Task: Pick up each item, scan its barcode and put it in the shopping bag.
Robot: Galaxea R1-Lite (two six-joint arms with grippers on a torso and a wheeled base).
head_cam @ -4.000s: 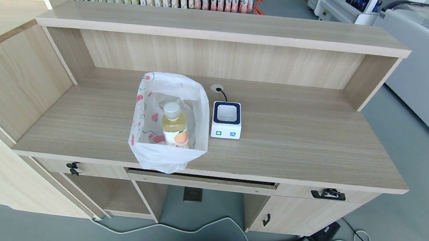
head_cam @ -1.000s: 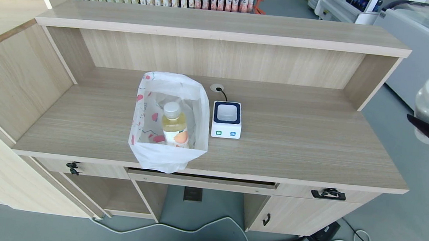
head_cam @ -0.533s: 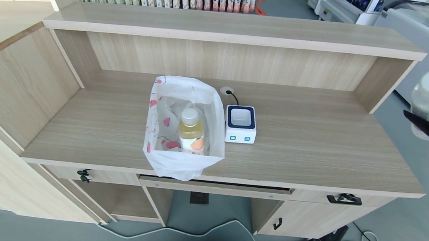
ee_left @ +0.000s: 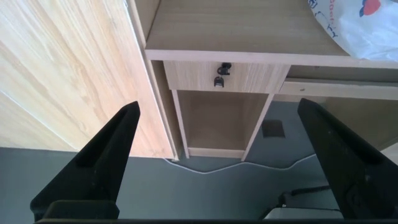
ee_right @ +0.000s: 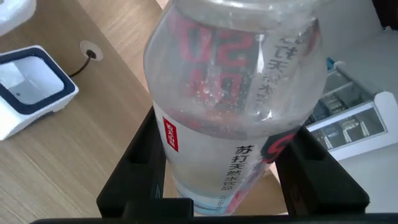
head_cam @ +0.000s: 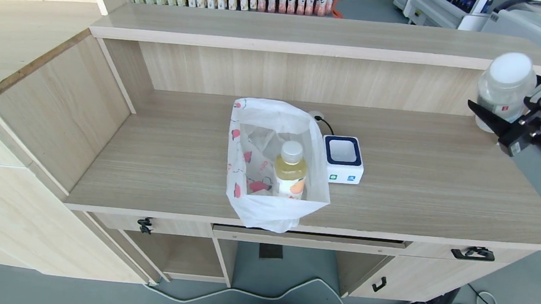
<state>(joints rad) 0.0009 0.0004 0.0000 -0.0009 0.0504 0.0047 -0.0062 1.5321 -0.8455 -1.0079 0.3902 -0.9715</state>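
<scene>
The counter (head_cam: 445, 189) is pale wood-grain board with a matt finish. The bag (head_cam: 269, 214) is thin, crinkled, half see-through plastic, the scanner (head_cam: 343, 173) is smooth white plastic, and the clear bottle (head_cam: 502, 90) is glossy plastic.

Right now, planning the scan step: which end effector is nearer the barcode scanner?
Right. The right end effector, shut on the clear bottle, hangs over the counter's right end, right of the scanner. The left end effector is held back from the counter, higher than its top.
</scene>
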